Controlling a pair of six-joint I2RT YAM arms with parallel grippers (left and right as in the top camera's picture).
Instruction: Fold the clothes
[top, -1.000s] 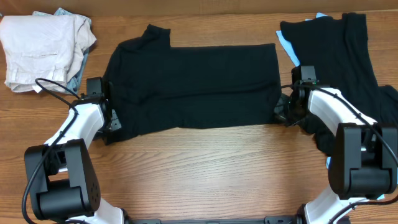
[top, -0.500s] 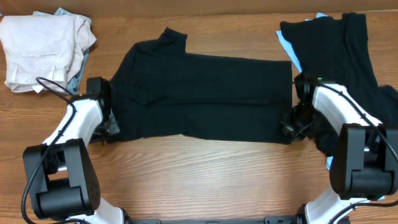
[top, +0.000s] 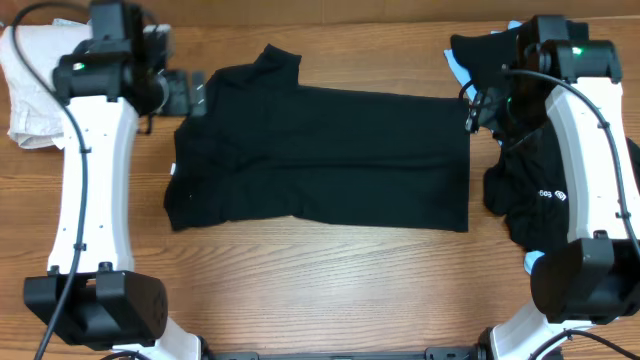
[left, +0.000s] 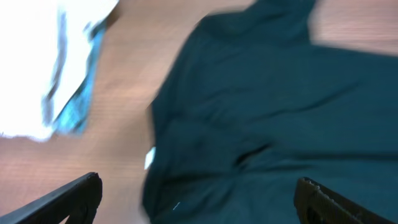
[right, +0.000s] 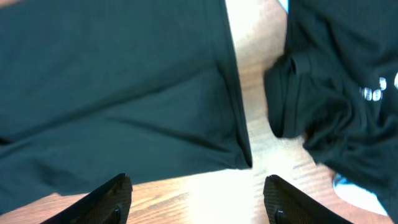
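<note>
We released the shirt. Left gripper and right gripper had opened and risen toward the table's far edge, empty, leaving one fold done.

Showing plain black on T-shirt, tiny white label on it; showing black with small white print on right pile, light-blue cloth peeking under; reading off-white on left garment, blue-green cloth beside; showing brown wood grain on table
</note>
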